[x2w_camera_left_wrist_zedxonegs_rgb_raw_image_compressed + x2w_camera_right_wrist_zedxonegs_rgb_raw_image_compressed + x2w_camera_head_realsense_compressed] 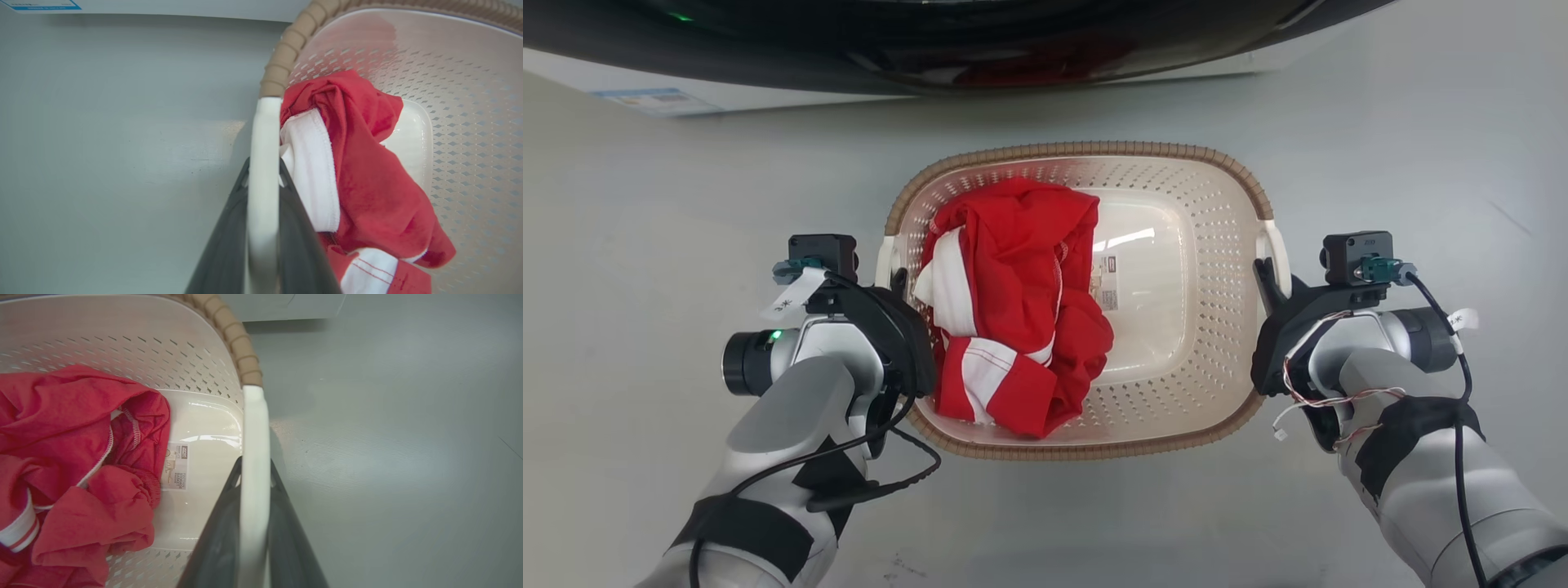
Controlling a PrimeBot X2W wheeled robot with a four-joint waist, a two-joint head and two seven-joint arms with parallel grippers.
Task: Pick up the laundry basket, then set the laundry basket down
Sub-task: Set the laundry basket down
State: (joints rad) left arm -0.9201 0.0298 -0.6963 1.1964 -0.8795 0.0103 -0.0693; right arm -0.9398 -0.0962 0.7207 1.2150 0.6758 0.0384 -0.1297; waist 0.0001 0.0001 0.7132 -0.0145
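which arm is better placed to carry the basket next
Neither alone: the left fingers clamp the left handle, the right fingers clamp the right handle, so both should carry together.

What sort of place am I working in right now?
Probably a laundry room: a washing machine straight ahead, and a laundry basket holding red and white clothes, held just above a bare grey floor.

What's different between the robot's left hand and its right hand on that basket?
The left gripper grips beside the heaped red and white garment; the right gripper grips beside the bare floor of the laundry basket, near a label. The left wrist shows a green light; the right wrist trails loose thin wires. Each is shut on a white side handle, one finger on either side.
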